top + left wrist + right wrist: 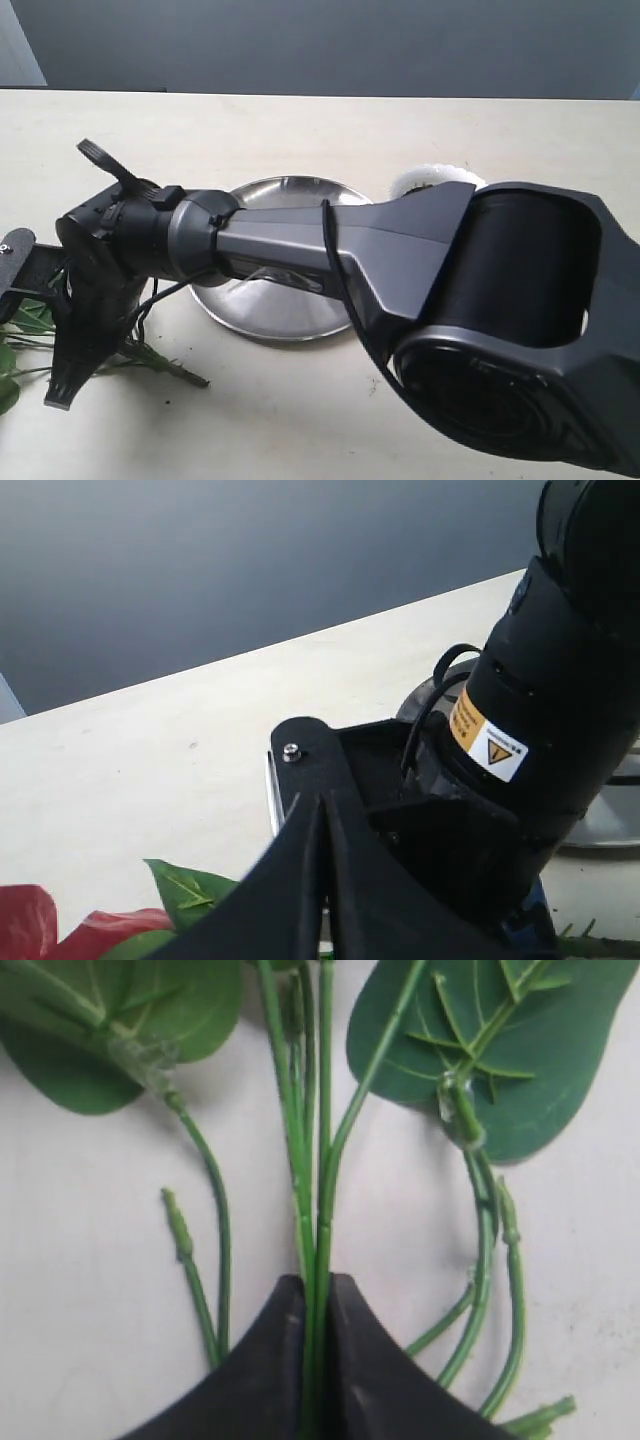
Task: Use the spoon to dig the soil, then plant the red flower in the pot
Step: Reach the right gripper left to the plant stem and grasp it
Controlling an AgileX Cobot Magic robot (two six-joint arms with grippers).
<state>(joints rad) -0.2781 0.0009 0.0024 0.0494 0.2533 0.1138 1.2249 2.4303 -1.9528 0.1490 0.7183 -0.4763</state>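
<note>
The red flower lies flat on the table at the left, its green leaves [25, 320] and stems [160, 362] partly under my right arm. My right gripper [62, 395] has reached across the middle and is shut on the bundled stems [325, 1160], fingertips [290, 1305] pinching them. Red blooms [25, 925] and a leaf [190, 895] show beside my left gripper [322, 805], whose jaws are pressed together. A thin silver strip [272, 795] runs beside it; I cannot tell if it is the spoon. The white scalloped pot [430, 178] peeks out behind the right arm. The soil is hidden.
The wide steel plate [290, 310] sits mid-table, mostly covered by the right arm [400, 250]. The two arms are close together at the left. The grey wall [320, 40] stands beyond the table's far edge.
</note>
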